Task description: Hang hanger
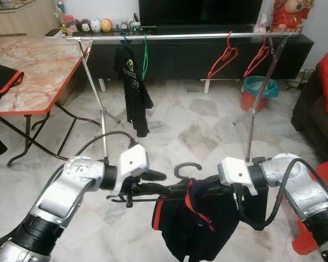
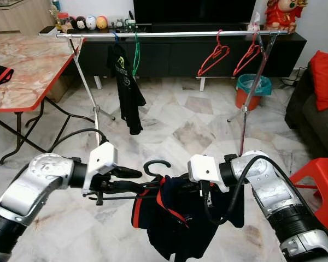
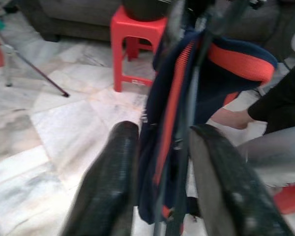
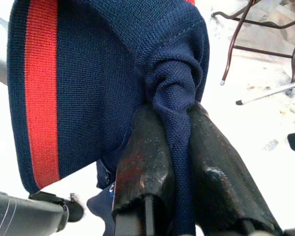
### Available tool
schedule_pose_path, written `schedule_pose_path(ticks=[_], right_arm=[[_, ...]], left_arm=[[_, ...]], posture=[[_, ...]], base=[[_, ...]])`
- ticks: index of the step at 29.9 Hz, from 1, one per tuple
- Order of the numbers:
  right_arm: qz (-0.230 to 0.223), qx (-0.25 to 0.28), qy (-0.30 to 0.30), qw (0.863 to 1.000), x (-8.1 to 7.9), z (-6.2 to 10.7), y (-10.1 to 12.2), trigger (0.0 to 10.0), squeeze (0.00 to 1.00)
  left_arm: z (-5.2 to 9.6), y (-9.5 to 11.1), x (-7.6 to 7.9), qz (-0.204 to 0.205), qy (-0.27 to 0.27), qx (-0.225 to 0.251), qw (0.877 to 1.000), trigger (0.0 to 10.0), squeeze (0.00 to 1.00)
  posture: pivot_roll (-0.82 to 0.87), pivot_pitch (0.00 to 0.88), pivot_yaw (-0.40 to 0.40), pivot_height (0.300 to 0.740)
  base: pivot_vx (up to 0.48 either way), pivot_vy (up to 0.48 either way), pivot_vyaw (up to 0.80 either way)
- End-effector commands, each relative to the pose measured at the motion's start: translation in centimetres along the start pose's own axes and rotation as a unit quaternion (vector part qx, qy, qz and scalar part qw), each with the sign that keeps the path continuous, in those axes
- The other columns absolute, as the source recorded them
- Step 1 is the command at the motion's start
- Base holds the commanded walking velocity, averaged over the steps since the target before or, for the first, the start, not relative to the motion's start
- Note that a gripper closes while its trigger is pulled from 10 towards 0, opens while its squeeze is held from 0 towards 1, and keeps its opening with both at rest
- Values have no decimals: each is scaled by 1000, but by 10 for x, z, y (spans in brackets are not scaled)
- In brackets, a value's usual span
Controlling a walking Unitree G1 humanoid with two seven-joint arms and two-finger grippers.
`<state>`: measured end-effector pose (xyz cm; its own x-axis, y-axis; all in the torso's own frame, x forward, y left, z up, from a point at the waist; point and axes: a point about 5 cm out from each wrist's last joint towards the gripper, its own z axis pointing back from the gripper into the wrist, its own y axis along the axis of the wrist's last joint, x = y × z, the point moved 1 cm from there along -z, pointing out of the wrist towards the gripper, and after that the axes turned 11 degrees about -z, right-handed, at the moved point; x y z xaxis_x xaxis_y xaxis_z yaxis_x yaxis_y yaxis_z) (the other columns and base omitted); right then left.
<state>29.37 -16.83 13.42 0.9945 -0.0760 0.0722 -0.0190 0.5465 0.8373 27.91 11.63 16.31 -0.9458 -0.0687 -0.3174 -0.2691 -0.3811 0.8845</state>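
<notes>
You've got both arms out front at about the same height, with the dark navy shirt with red-orange trim [image 1: 194,221] draped over a black hanger with a curved hook [image 1: 187,169] slung between them. Your left gripper [image 3: 160,142] has its two black fingers either side of the hanger's thin bar and the shirt edge; there's a visible gap, so I can't tell if it's actually clamping or just straddling. Your right gripper [image 4: 179,147] is pinched tight on a bunched fold of the navy fabric, fingers squeezed right against the cloth.

The hanger hook points up, free, well short of the long silver clothes rail on crossed metal legs [image 1: 175,36] across the room. On that rail: a black t-shirt [image 1: 132,87] on a blue hanger, a green hanger [image 1: 145,57] just beside it, and two red wire hangers [image 1: 224,57] further right. A marble-pattern table with red edge [image 1: 27,71] sits on your left, a red plastic stool [image 2: 317,183] on your right, all on a pale marble tile floor [image 1: 191,131].
</notes>
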Motion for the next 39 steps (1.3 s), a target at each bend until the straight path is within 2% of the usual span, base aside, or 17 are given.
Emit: schedule_pose_path(ticks=[1,6,9,13,14,15,16,20,22,23,24,26,27,28,31,34,39], right_arm=[[11,-4,1,1000,0,-2,2,0,0],[7,-5,-5,1000,1,-1,0,0,0],[2,-11,-16,1000,3,2,-3,0,0],[1,-7,-41,999,9,7,-3,0,0],[1,-4,-55,998,12,9,-3,0,0],[0,-1,-65,998,14,11,-2,0,0],[1,2,-85,996,19,16,-1,0,0],[4,1,-131,991,29,25,-1,0,0],[3,0,-145,989,31,27,-1,0,0],[2,4,-153,988,33,28,-1,0,0],[2,4,-153,988,33,28,-1,0,0],[0,15,-164,986,34,27,1,0,0],[0,15,-164,986,34,27,1,0,0],[-1,16,-168,986,35,25,1,0,0],[2,17,-172,985,36,22,1,0,0],[-1,47,-175,984,38,19,8,0,0],[0,87,-165,982,39,15,22,0,0]], left_arm=[[22,1,-16,0,57,-9,998,10000,1000],[49,-6,-30,20,154,-6,988,10000,1000],[70,-12,-43,22,248,-16,968,10000,1000],[97,-21,-58,29,391,-26,920,10000,1000],[104,-27,-61,42,427,-37,903,10000,0],[110,-31,-62,53,449,-44,891,10000,0],[121,-40,-62,63,495,-69,864,10000,0],[131,-59,-54,93,555,-115,819,10000,0],[130,-71,-47,111,554,-150,812,10000,0],[121,-78,-39,124,529,-163,824,10000,0],[121,-78,-39,124,529,-163,824,10000,0],[87,-79,-20,140,435,-144,878,10000,0],[87,-79,-20,140,435,-144,878,10000,0],[77,-78,-15,144,406,-135,892,10000,0],[66,-80,-10,162,381,-128,901,10000,0],[49,-78,-2,155,333,-115,923,10000,0],[34,-76,-4,168,319,-73,930,10000,0]], posture=[[-66,16,5,740],[-66,16,5,740],[-63,23,8,740],[-60,25,8,740],[-60,25,8,740],[-60,25,8,740],[-59,32,14,740],[-58,35,15,740],[-59,33,16,740],[-62,30,17,740],[-62,30,17,740],[-59,29,18,740],[-59,29,18,740],[-59,29,18,740],[-58,21,21,740],[-58,15,21,740],[-65,6,24,740]], base=[[0,0,0],[0,0,0],[0,0,0],[0,0,0],[0,0,0],[0,0,0],[0,0,0],[0,0,0],[0,0,0],[0,0,0],[0,0,0],[0,0,0],[0,0,0],[0,0,0],[0,0,0],[0,0,0],[0,0,0]])
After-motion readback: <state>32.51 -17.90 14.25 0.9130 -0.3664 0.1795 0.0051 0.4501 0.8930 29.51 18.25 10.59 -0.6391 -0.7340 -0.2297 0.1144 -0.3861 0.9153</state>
